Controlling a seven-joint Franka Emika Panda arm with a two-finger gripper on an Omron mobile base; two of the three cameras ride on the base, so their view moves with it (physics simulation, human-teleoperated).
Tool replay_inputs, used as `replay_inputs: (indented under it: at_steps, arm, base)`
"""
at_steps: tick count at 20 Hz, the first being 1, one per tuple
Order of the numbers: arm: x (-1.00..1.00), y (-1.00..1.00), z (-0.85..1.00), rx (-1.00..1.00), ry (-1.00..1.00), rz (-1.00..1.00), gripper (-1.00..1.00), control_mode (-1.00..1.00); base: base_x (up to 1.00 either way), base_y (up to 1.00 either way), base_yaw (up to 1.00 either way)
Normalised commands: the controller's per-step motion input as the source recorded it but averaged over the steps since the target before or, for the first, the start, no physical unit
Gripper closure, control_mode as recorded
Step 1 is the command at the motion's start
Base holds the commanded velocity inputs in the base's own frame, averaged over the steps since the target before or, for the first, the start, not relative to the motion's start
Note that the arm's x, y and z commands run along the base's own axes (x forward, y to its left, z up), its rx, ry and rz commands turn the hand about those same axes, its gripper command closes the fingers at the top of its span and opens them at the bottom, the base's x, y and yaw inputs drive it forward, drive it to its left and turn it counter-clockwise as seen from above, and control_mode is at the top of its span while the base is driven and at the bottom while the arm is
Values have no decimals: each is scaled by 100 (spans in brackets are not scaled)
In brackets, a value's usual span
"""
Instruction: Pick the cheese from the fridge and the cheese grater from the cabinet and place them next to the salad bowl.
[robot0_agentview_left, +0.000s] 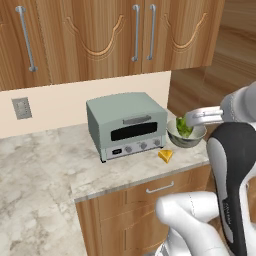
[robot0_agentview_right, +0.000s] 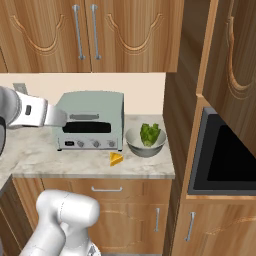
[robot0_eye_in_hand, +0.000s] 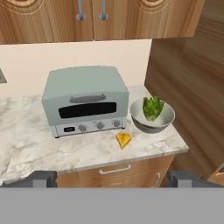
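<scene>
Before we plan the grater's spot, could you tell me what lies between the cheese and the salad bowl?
Just bare marble counter; the hand view shows the cheese apart from the salad bowl.

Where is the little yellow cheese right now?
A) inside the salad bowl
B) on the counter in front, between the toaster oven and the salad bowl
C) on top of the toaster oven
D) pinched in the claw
B: the cheese lies on the counter, by the toaster oven and the salad bowl.

Home kitchen: marble counter (robot0_agentview_left: 45, 165), toaster oven (robot0_agentview_left: 127, 125), carved wooden wall cabinets (robot0_agentview_left: 100, 35), built-in microwave (robot0_agentview_right: 225, 155).
</scene>
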Motion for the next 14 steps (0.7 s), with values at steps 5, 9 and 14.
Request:
replay_inputs:
  at_steps: [5,9,14]
  arm:
    - [0,0,0,0,0,0,-100,100]
    - [0,0,0,0,0,0,-100,100]
    - [0,0,0,0,0,0,-100,100]
  base:
    - [-32,-12,0]
    - [-100,-75,-7]
    - [-100,-96,-20]
